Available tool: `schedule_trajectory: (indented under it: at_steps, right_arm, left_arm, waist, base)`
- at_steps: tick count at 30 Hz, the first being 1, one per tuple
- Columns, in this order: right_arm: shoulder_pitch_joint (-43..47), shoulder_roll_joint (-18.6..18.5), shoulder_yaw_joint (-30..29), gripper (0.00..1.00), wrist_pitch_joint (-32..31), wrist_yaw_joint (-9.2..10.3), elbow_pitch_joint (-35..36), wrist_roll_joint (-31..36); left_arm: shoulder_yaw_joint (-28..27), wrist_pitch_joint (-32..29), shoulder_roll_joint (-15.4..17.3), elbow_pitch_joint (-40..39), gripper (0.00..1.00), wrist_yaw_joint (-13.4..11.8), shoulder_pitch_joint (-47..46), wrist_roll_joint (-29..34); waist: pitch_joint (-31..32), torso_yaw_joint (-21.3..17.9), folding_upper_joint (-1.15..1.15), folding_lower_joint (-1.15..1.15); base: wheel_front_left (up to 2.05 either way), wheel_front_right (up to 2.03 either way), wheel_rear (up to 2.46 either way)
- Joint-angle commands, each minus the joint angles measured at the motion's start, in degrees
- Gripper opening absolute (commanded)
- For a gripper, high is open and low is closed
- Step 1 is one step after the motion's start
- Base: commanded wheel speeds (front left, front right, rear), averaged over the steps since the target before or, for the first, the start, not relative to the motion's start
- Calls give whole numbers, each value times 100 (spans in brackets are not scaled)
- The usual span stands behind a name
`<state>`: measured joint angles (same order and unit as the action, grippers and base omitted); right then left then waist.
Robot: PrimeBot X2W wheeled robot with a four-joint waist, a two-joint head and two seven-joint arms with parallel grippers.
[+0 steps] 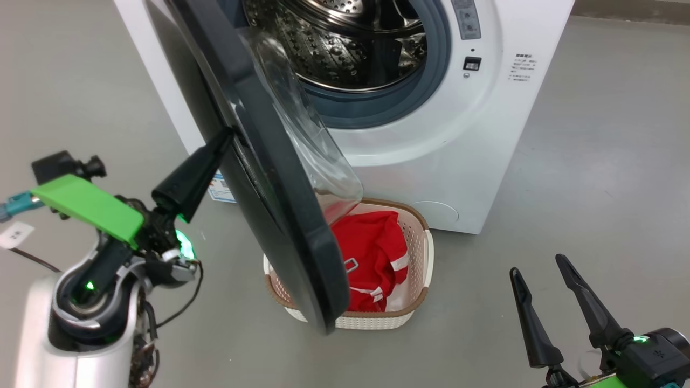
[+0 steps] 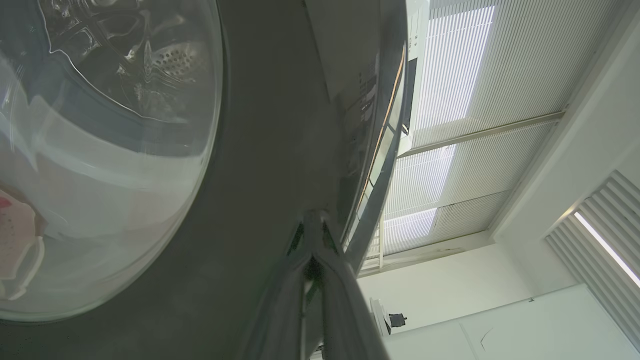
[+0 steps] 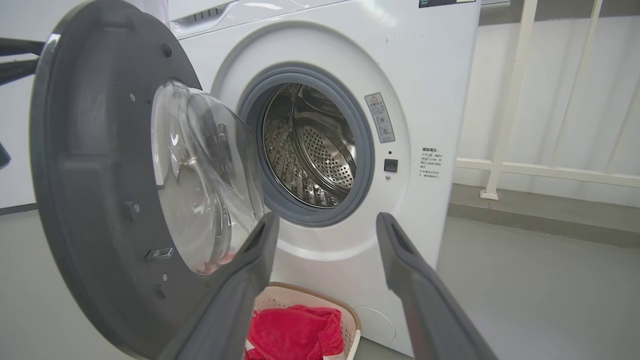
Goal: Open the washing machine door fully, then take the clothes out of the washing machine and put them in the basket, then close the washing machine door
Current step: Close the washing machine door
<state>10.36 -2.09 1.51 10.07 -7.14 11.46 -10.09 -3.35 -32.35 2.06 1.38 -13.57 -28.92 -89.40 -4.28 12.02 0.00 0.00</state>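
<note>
Head view — closed end effector [image 1: 226,136] — door [image 1: 288,242]

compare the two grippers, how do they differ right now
The left gripper is shut; the right gripper is open, fingers spread. The left gripper's tips meet the outer face of the door; the right gripper touches nothing. The left gripper is raised beside the door; the right gripper sits lower, off to the right. Both have long dark fingers and hold nothing.
</note>
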Motion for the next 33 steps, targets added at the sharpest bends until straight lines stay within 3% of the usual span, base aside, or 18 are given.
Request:
schedule_trajectory:
  at_steps: [1,33]
  right_arm:
    - [-214,-78,157,100,1,-35,157,36]
    - [-462,-78,199,100,70,-35,83,0]
  left_arm:
    - [-70,5,83,-198,0,85,30,-41]
    - [420,778,82,89,0,491,-392,-118]
  waist:
    - [-17,-27,0,0]
    - [-510,-927,0,0]
  base:
    - [0,0,0]
    - [0,0,0]
